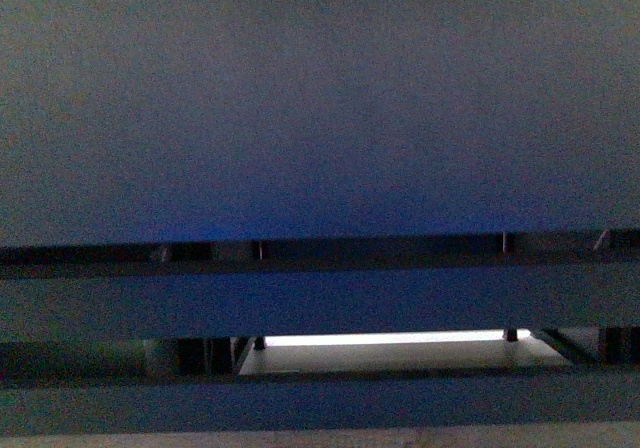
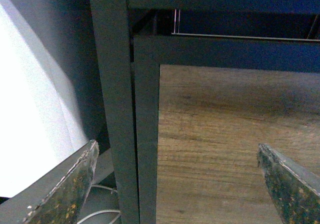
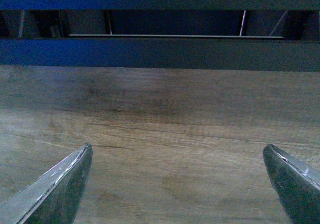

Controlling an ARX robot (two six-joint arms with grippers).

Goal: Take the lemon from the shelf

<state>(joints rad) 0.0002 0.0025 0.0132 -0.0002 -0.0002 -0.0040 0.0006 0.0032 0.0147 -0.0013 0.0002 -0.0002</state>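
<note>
While my left fingers (image 2: 60,189) and right fingers (image 3: 55,189) stand released and empty, both facing the wood-grain panel (image 3: 165,129) of the shelf (image 1: 320,118), no lemon is in view. Its direction from the panel, its axis and the nearer arm cannot be determined.

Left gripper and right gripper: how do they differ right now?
The left gripper has yellow-speckled pads and faces the shelf's black corner post. The right gripper has plainer dark pads and faces the wood-grain panel, with no post in view. Both are open and empty; no lemon shows.
</note>
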